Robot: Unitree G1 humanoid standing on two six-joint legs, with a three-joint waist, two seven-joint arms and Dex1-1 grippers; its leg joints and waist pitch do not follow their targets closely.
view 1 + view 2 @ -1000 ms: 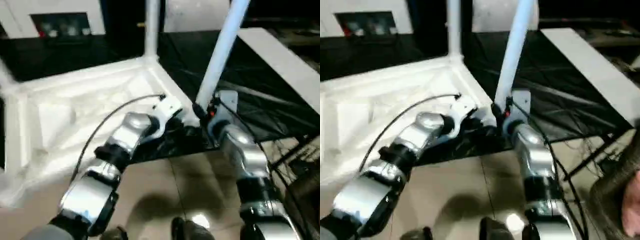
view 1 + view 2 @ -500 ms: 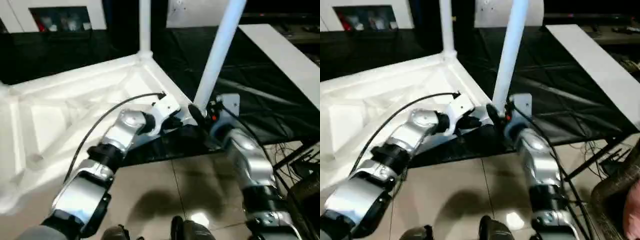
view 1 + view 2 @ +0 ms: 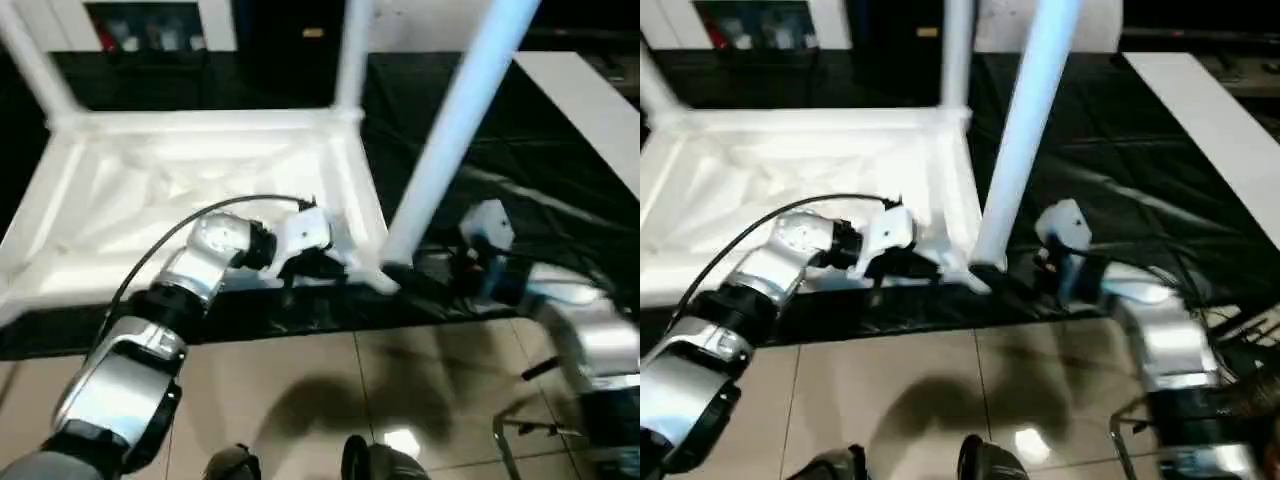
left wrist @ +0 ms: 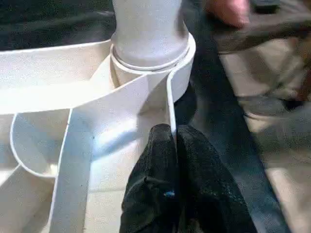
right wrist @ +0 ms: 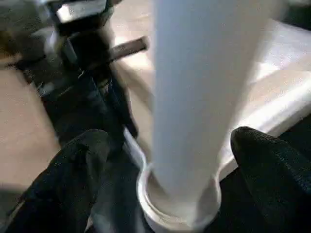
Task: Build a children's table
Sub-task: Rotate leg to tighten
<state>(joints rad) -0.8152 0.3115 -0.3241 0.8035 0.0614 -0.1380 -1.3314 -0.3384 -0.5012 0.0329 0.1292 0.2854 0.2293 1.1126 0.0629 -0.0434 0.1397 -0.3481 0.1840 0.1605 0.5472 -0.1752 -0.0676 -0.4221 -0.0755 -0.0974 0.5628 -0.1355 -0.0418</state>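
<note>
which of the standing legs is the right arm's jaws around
The leg in the near corner socket, closest to the camera. The right gripper has its jaws open on either side of its base; two other legs stand at the tabletop far corners.

Black-covered work table (image 3: 560,180) spans scene. White board (image 3: 590,110) lies far right on it. Tan tiled floor (image 3: 330,400) near. White cabinet (image 3: 150,25) far left (contents blurred).

Silver forearms (image 3: 200,265), black cable (image 3: 200,215) (looping), seemingly black-fingered end effectors (image 4: 175,160)
</note>
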